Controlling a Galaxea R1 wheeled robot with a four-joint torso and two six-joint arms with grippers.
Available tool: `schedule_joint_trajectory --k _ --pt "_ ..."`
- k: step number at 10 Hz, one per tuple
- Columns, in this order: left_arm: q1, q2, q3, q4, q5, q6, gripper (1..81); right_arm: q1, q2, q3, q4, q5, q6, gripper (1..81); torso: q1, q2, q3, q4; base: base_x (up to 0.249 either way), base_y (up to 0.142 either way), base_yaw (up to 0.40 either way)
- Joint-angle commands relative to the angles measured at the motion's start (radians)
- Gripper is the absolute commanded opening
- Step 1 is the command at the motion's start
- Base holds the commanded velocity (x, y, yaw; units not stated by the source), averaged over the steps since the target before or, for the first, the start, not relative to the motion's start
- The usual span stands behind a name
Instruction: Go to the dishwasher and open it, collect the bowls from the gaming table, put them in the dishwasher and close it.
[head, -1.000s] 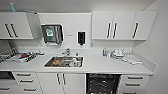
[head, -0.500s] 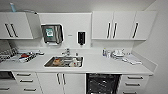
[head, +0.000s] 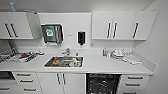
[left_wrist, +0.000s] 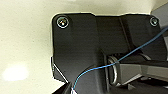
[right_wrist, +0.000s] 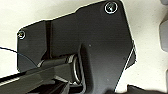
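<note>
Head view: a white kitchenette faces the camera, and the sink set into the white countertop serves as the landmark. Below the counter and to the right of the sink, the dishwasher shows as a dark open cavity with wire racks inside; its steel front cannot be made out from here. White drawers stand just right of it, and cabinet doors sit directly under the sink. The faucet rises behind the sink. Above the sink on the wall hang a paper towel dispenser and a black soap dispenser. White dishes stand on the counter to the right of the sink; a dish rack lies to its left. White upper cabinets hang on the wall to the left and right of the sink. Whether either gripper is spread or pressed together I cannot tell.
</note>
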Motion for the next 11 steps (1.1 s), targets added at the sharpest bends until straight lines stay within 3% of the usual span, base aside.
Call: schedule_joint_trajectory --k 1,9,11 --pt "-0.045 -0.017 -0.004 -0.001 0.048 0.002 81.1 0.042 0.0 -0.003 0.006 -0.057 -0.002 81.1 0.001 0.0 0.0 0.0 0.0 0.0 0.0" --pt "-0.044 -0.014 -0.004 0.013 0.009 0.013 81.1 0.043 -0.001 -0.014 0.011 -0.057 -0.002 81.1 0.001 0.0 0.0 0.0 0.0 0.0 0.335" --pt "-0.045 -0.026 -0.001 0.013 -0.009 0.045 81.1 0.042 -0.012 -0.014 0.001 -0.057 -0.006 81.1 0.001 0.0 0.0 0.0 0.0 0.0 0.383"
